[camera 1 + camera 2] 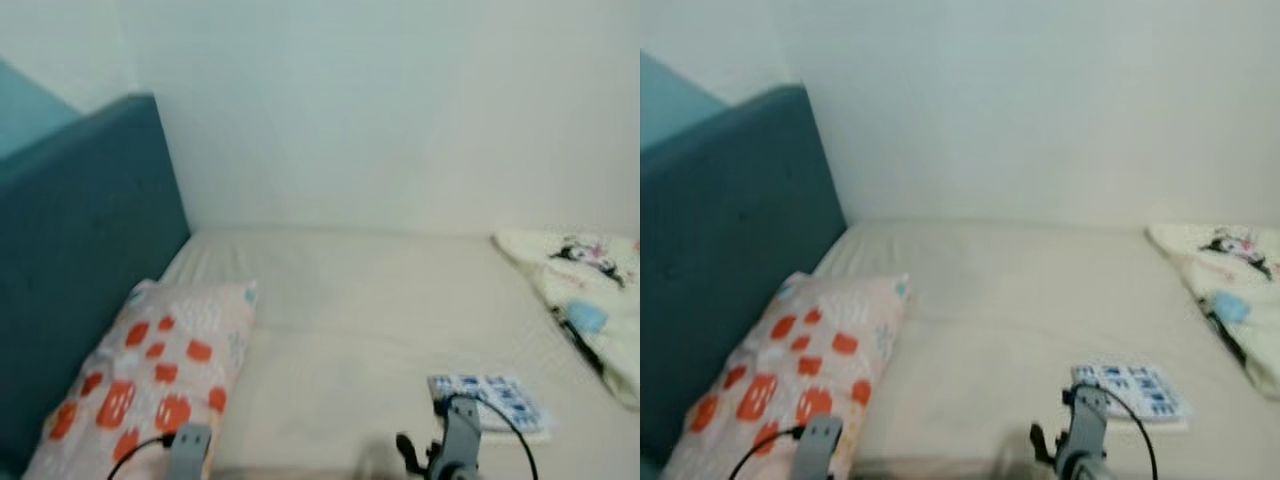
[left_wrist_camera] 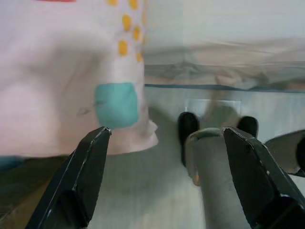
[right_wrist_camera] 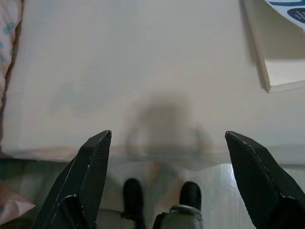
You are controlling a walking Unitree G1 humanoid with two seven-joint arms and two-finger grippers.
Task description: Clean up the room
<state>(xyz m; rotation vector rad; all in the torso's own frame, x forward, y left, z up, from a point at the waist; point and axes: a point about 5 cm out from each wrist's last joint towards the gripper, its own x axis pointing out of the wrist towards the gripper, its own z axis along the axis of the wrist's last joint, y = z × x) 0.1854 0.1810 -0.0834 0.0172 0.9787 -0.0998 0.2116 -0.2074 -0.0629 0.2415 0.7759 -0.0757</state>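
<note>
A robot stands at the edge of a bed [image 1: 360, 340] backed by a teal headboard [image 1: 80, 260] and a plain pale wall [image 1: 400, 110], apparently surveying what needs tidying rather than reaching for anything yet. Counted from left to right on the mattress: 1 pillow [image 1: 160, 375] printed with orange shapes, lying at about 8 o'clock against the headboard; 1 thin book [image 1: 492, 400] with a blue-and-white cover at about 5 o'clock, near the front edge; and 1 cream blanket [image 1: 590, 290] with cartoon figures, bunched at about 3 o'clock. The left gripper [image 2: 169, 179] hangs beside the bed's near corner, its 2 black fingers spread wide and empty, the pillow's corner just past them. The right gripper [image 3: 169, 179] is likewise spread wide and holding nothing, poised over the mattress edge with the book's corner [image 3: 276, 47] ahead and to one side. The step in hand looks like choosing a first item; the book seems the nearest candidate, and the next move would call for the right arm to extend toward 5 o'clock and get a finger under its flat edge.
</note>
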